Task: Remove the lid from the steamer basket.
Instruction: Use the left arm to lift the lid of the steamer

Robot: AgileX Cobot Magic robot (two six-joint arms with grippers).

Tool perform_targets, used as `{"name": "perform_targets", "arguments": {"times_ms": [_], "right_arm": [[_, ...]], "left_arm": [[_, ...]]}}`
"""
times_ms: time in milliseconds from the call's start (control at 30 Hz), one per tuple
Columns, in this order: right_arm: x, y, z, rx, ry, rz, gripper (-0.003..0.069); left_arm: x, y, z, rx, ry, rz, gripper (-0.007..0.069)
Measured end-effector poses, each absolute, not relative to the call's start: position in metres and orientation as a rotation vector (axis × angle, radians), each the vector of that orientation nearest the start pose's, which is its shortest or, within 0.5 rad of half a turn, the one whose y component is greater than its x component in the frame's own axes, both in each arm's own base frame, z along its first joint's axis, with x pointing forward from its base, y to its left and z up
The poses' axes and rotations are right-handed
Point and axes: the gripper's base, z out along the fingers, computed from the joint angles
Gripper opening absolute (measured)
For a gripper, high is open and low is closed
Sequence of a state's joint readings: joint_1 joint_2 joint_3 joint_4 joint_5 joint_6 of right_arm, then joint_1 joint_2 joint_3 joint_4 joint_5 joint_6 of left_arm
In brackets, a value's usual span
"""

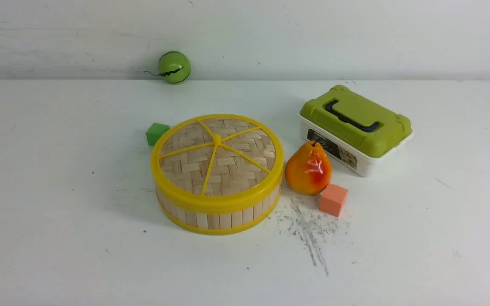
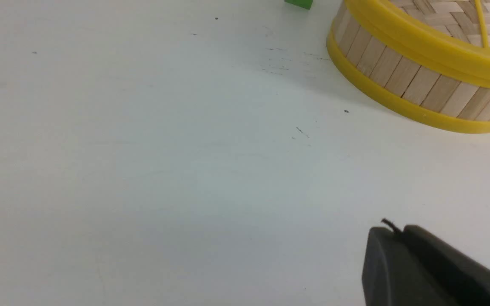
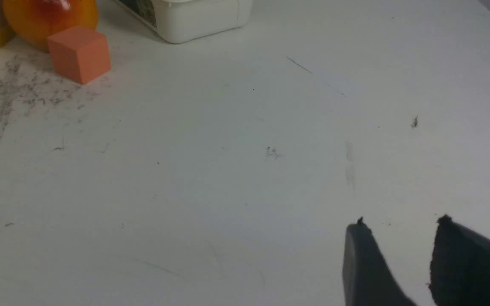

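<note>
The lid point(image 1: 217, 155) sits flush on the steamer basket point(image 1: 211, 217) mid-table, its near rim unobstructed and probably the best grip, while the left gripper point(image 2: 398, 233), closed and empty, and the right gripper point(image 3: 398, 225), slightly parted, stand well apart.

The lid point(image 1: 223, 168) is matt woven bamboo strip framed in smooth, faintly shiny yellow plastic, and the steamer basket point(image 1: 211, 220) under it has matt bare wooden slats between yellow plastic bands. Right of the steamer basket, the pear point(image 1: 308, 170) is glossy, the orange cube point(image 1: 333, 199) dull and foam-like, and the box point(image 1: 372, 166) smooth white plastic with a satin green plastic cover point(image 1: 381, 140). The table point(image 1: 58, 212) is matt white, scuffed with dark grey streaks just right of the steamer basket.
</note>
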State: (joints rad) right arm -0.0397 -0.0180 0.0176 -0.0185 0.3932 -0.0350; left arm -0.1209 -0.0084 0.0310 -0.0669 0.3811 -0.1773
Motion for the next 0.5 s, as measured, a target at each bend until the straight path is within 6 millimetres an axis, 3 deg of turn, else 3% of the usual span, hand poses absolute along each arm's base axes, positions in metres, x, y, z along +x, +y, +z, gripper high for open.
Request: {"name": "perform_targets", "arguments": {"times_ms": [500], "right_arm": [[0.0515,-0.0027,0.1729,-0.007,1.877,-0.070,0.0239]], "left_arm": [[0.0519,-0.0086,0.1693,-0.095,1.892,-0.270,0.0036]]}}
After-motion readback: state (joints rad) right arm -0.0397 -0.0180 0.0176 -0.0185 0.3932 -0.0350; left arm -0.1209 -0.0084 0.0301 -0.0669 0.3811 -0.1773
